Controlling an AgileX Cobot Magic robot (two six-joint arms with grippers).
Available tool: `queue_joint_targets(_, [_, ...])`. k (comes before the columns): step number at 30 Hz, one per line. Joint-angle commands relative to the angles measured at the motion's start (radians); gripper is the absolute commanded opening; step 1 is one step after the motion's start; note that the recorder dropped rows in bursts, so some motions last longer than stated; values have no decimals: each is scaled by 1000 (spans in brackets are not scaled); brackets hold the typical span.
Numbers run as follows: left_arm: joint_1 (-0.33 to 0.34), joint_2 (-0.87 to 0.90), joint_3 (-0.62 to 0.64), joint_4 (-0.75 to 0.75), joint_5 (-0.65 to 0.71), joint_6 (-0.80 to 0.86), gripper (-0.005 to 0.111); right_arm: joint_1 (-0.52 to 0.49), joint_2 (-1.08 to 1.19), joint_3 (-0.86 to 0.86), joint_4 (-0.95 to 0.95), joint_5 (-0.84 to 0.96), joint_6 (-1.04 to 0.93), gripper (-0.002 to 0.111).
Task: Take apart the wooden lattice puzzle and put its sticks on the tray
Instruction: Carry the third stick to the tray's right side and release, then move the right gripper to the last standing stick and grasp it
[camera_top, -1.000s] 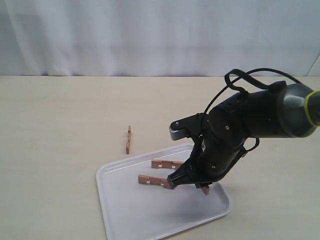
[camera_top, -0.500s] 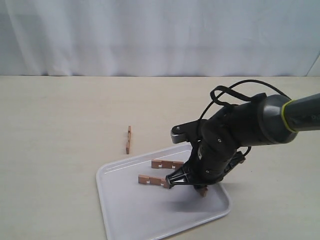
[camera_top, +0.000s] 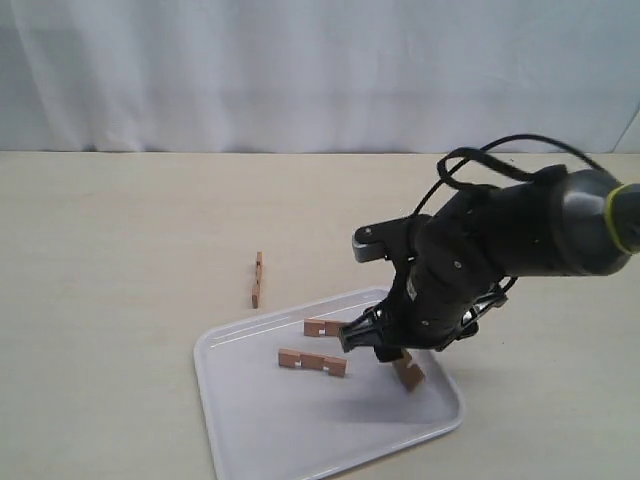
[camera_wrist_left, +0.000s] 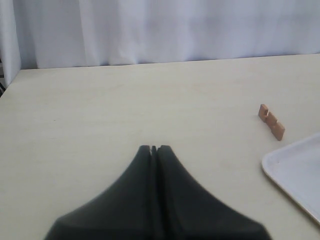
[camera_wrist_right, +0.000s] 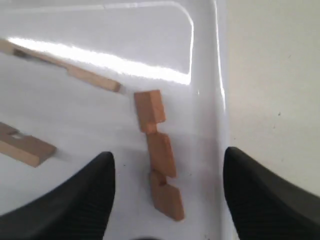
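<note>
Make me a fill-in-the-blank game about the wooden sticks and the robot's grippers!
1. The white tray holds ___ sticks.
2. One more stick lies outside it, on the ___.
3. The right gripper, above the tray, is ___.
4. The left gripper is ___.
Missing words: three, table, open, shut.

— What sort of place is shown?
— A robot lab is suggested: a plain beige bench (camera_top: 120, 250) is backed by a white curtain (camera_top: 300, 70), and a black robot arm (camera_top: 520, 240) is seen over it.
</note>
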Motion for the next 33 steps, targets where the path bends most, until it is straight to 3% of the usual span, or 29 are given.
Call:
queue_joint_targets(1, [-6, 0, 2, 0, -12, -1, 0, -1, -150, 1, -16, -37, 1, 60])
queue_joint_targets(10, [-6, 0, 2, 0, -12, -1, 0, -1, -167, 1, 4, -114, 1, 60])
queue_joint_targets(17, [-6, 0, 2, 0, -12, -1, 0, -1, -122, -15, 75, -313, 1, 60])
queue_joint_targets(28, [-6, 0, 2, 0, -12, -1, 0, -1, 100, -337, 78, -15, -17, 60])
queue_joint_targets(33, [-6, 0, 2, 0, -12, -1, 0, -1, 195, -466, 216, 41, -111, 60])
